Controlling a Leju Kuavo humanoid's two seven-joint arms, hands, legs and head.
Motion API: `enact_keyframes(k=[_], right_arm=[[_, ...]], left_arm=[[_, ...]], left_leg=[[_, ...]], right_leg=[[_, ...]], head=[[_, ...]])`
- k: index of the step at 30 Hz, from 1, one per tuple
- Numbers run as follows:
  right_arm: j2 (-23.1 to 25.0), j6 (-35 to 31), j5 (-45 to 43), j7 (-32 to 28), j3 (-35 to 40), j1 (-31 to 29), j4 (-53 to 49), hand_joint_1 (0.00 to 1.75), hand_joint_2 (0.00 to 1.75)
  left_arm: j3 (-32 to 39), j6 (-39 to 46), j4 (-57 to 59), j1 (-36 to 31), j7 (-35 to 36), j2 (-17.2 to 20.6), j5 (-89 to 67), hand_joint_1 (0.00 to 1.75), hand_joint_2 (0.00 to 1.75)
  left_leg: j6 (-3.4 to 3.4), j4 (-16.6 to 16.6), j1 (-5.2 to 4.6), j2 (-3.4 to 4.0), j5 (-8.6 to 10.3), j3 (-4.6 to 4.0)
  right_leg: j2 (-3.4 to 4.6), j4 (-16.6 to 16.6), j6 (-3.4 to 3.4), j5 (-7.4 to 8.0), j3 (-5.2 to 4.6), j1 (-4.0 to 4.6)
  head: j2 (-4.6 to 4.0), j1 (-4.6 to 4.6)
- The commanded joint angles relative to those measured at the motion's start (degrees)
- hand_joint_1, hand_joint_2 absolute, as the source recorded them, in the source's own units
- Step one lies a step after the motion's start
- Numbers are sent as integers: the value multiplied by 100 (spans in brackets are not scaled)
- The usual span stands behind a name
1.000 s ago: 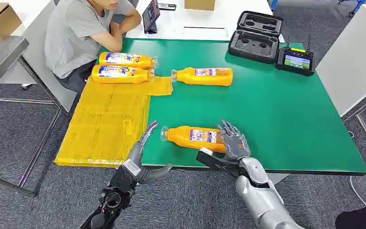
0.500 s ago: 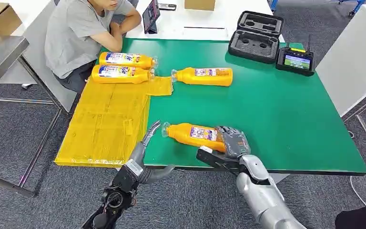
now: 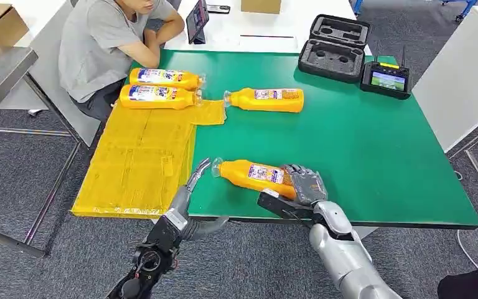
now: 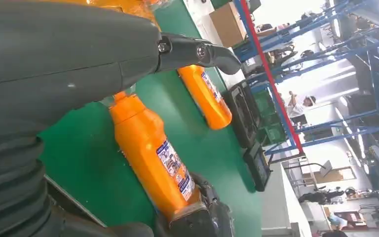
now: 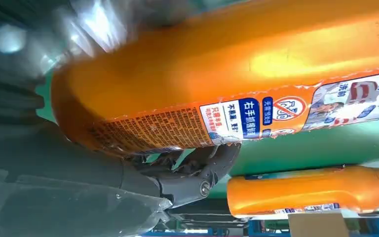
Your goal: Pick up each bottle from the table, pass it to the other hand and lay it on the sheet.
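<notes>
Near the front edge of the green desk (image 3: 373, 149), the right robot hand (image 3: 304, 185) grips the base end of an orange bottle (image 3: 252, 174), which tilts with its cap end toward the left robot hand (image 3: 194, 177); that hand holds nothing, its fingers apart just beside the cap. Farther back another orange bottle (image 3: 267, 99) lies on the desk beside the yellow sheet (image 3: 137, 156), and two bottles (image 3: 162, 87) lie on the sheet's far end, near a seated person (image 3: 103, 43).
</notes>
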Motion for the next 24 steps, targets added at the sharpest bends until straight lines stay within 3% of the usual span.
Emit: enact_keyframes(k=[1,5,8,14,20,24], right_arm=[[168,272,-1315,-1295,-814,-7,131,175,175],[310,383,-2613,-2326,-1522,36,-141,175,175],[331,574,-2974,-2498,-1615,92,-274,175,175],[142,464,-4206,-2498,-930,395,-753,175,175],[139,367,-4694,-2498,-746,470,-921,175,175],[161,652,-5223,-2498,-404,600,-1351,175,175]], left_arm=[[-136,8,294,-254,2,95,-2,0,175],[-92,151,34,-169,2,90,150,0,175],[-68,210,-75,-148,2,87,222,0,175],[114,542,-613,-4,2,73,552,0,175],[265,660,-827,79,2,36,697,0,175],[490,15,-125,-113,2,-101,1213,0,175]], left_leg=[[-8,5,5,-2,-4,6],[-8,4,1,6,-4,0],[-7,4,1,5,-4,-5],[-5,4,2,6,-4,-10],[-9,6,4,12,-7,-7],[-9,6,3,11,-7,-5]], right_leg=[[-6,2,-12,-5,9,6],[3,6,-10,-3,-1,2],[3,6,-9,-3,-3,2],[5,4,-7,-1,-6,2],[10,5,-11,-2,-6,5],[8,7,-12,-4,-4,4]], head=[[0,0],[0,0],[0,-2],[0,0],[0,0],[0,0]])
